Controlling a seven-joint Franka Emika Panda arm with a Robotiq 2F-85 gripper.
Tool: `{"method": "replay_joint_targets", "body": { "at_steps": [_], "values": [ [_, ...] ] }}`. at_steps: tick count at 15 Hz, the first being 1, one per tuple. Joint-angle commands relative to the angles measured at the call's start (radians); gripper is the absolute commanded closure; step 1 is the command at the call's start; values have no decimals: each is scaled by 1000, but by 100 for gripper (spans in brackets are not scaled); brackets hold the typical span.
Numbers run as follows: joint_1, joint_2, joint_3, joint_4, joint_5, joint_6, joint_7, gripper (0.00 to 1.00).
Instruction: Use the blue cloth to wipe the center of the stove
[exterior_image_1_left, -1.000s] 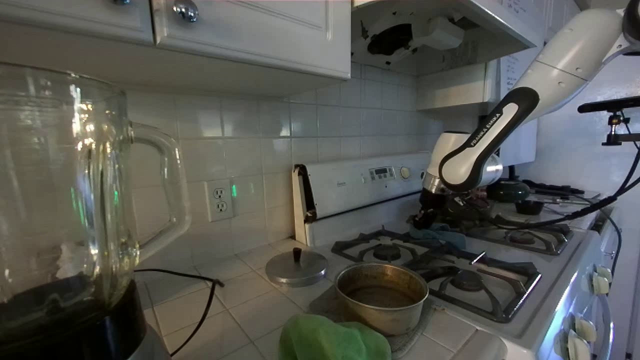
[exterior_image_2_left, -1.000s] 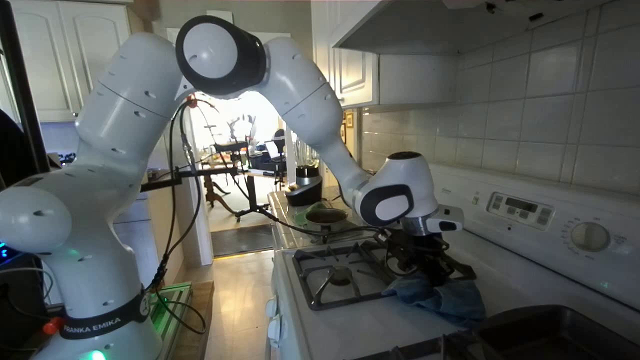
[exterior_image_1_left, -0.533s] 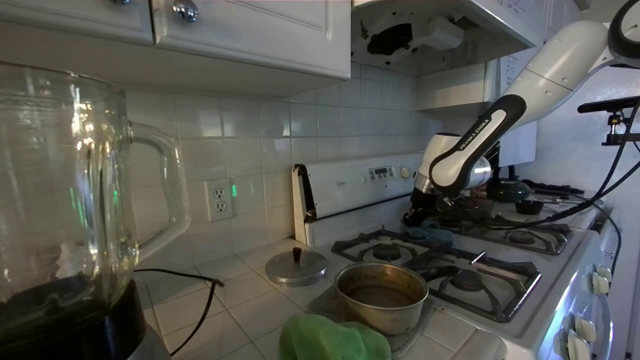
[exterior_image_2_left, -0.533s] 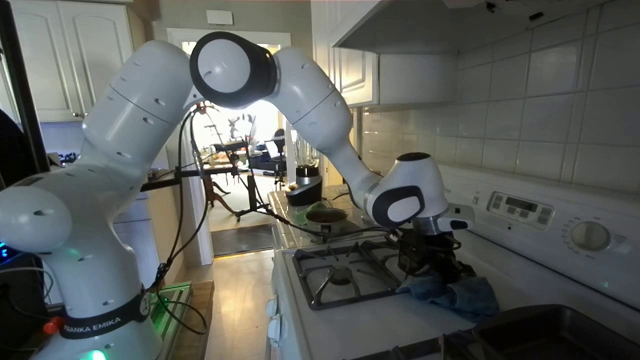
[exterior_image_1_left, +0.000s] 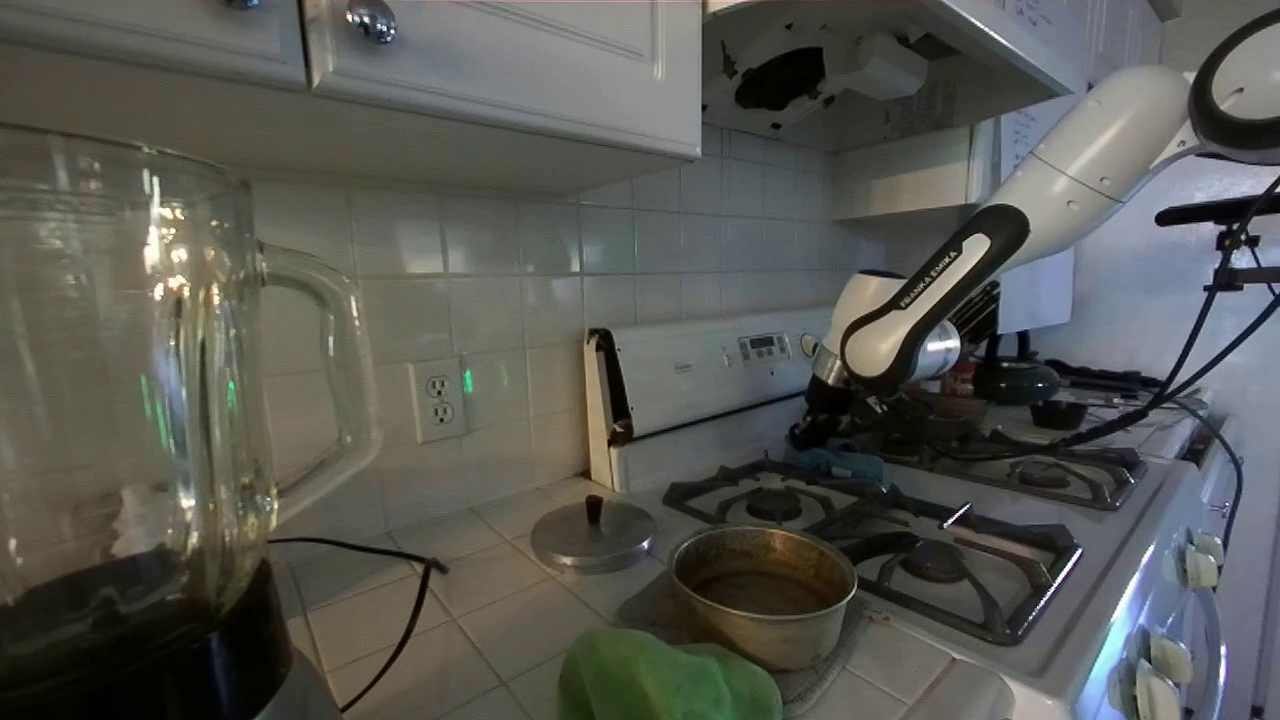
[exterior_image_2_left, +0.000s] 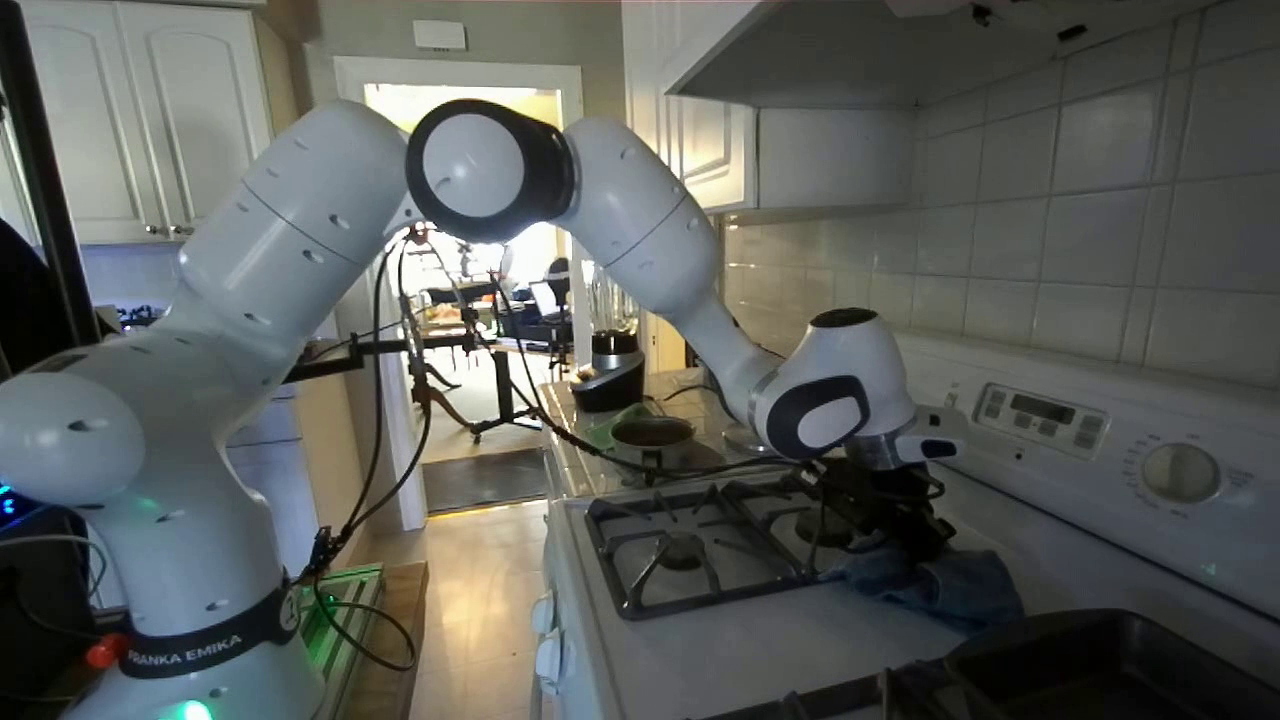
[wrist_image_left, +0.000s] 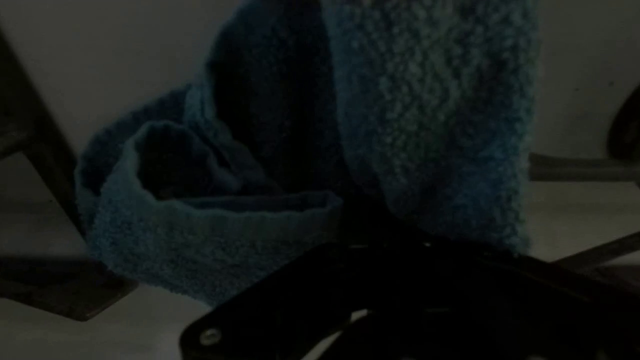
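The blue cloth hangs bunched and folded from my gripper in the dark wrist view. My gripper is shut on it; the fingertips are hard to make out against the cloth. In both exterior views the cloth is low over the white stove, between the burner grates and close to the back panel. It looks to touch the stove top, but the exact contact is hidden. The gripper points down above the cloth, with cables around it.
Black burner grates stand up from the stove top. A dark baking pan sits close to the cloth. The control panel rises behind. A metal pot, a lid and a green cloth lie on the counter.
My gripper and the blue cloth have moved together toward the back panel, leftward in an exterior view and rightward in an exterior view. The arm has reached farther out. The grip is unchanged.
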Motion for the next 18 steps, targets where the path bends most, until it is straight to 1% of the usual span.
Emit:
{"method": "replay_joint_targets", "body": {
  "at_steps": [1, 5, 9, 13, 16, 18],
  "values": [
    [44, 86, -13, 105, 5, 2, 69, 100],
    [74, 105, -75, 139, -4, 8, 145, 100],
    [120, 113, -140, 157, -10, -8, 231, 100],
    [202, 86, -257, 132, -33, -27, 347, 100],
    [264, 54, -345, 100, -62, -70, 408, 100],
    [280, 39, -364, 89, -89, -133, 414, 100]
  ]
}}
